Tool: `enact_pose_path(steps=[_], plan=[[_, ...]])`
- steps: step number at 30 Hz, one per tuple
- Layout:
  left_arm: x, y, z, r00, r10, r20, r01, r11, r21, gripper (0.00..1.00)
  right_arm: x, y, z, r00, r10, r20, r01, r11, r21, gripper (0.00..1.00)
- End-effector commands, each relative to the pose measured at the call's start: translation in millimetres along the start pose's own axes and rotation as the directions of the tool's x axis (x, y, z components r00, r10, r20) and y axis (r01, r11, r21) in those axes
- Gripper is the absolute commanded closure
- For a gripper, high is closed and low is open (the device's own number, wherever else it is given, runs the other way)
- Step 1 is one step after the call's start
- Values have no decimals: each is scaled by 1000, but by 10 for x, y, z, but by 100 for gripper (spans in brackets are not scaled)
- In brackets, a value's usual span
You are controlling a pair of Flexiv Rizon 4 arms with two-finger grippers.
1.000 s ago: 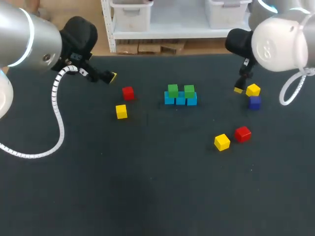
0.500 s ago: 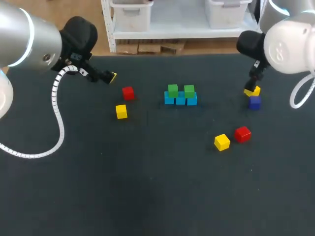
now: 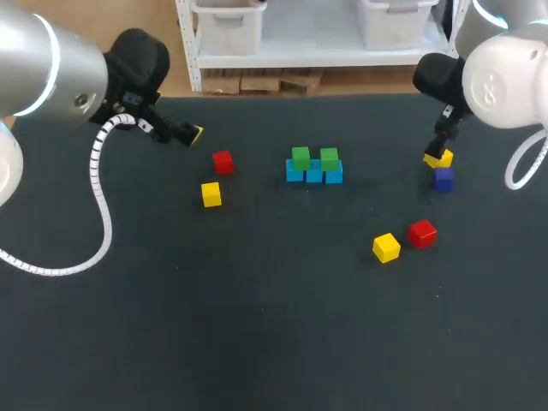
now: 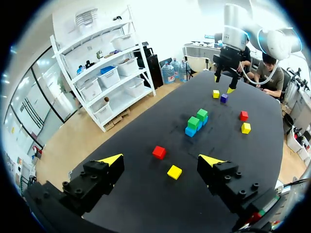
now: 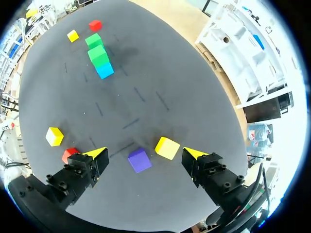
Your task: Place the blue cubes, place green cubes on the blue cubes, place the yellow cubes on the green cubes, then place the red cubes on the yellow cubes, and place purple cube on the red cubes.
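1. Table: carries all cubes. Every location below is referenced to the blue row.
2. Right arm: has swung outward, away from the blue row, in the last second. Its gripper has gone from beside the target yellow cube to over it. Fingers are spread wide and hold nothing.
3. Left arm: unchanged, well apart from the blue row on the left-arm side. Its gripper is wide open and empty.
4. Meaning for the task: the yellow layer appears to be the step in hand. The next move is probably a descent onto the target yellow cube.
5. Blue row: three cubes side by side. Its long axis runs across the table, from one arm's side to the other. Two green cubes sit on top; no yellow cube has been placed.
6. Target yellow cube: well apart from the blue row on the right-arm side, just beside the purple cube. Both lie ahead of the open fingers. A cube has no long axis; its faces sit askew to the finger line, so wrist rotation may be needed.
7. Spare cubes: a red cube and a yellow cube lie on the left-arm side of the blue row.
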State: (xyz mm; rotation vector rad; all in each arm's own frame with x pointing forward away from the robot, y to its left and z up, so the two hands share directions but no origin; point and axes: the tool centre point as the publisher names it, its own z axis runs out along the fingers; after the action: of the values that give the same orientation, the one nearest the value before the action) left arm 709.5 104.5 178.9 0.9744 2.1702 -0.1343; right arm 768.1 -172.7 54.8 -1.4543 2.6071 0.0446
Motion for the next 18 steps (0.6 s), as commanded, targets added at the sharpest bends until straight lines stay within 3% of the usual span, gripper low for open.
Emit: enact_pose_path(steps=[1,13,18], plan=[[2,8,7,1000,1,1,-1,1000,2,0,3,16,45,1000,0,0,0,1000,-6,0],[2,8,7,1000,1,1,-1,1000,2,0,125,-181,230,997,74,-36,-74,997,-18,0],[2,8,7,1000,1,1,-1,1000,2,0,79,-173,309,994,99,-38,-100,995,-23,0]])
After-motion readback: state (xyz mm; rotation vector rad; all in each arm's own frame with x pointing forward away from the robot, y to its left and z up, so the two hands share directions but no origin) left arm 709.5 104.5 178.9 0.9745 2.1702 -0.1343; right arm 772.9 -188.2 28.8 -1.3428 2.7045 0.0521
